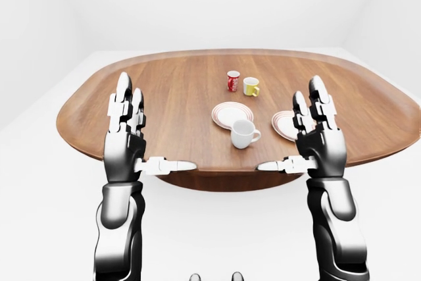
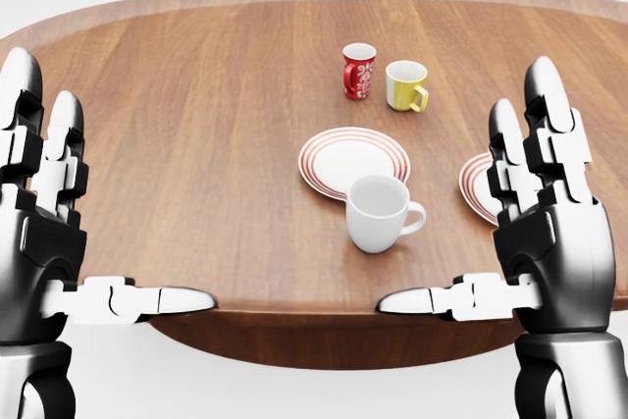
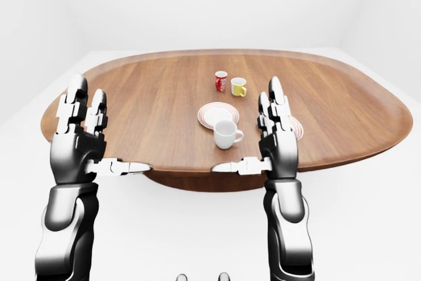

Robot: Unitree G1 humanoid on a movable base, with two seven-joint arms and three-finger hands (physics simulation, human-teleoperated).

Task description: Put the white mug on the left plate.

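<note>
Both three-fingered robot hands, left hand (image 2: 44, 233) and right hand (image 2: 549, 233), are spread open and empty, so a clumsy reach might tip the upright white ceramic mug (image 2: 380, 212) beside the red-ringed left plate (image 2: 351, 160).

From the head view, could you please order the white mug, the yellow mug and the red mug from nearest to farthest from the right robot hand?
From the right robot hand:
1. White mug, just to its left, near the table's lower edge.
2. Yellow mug, higher up the view.
3. Red mug, just left of the yellow mug, slightly farther.
</note>
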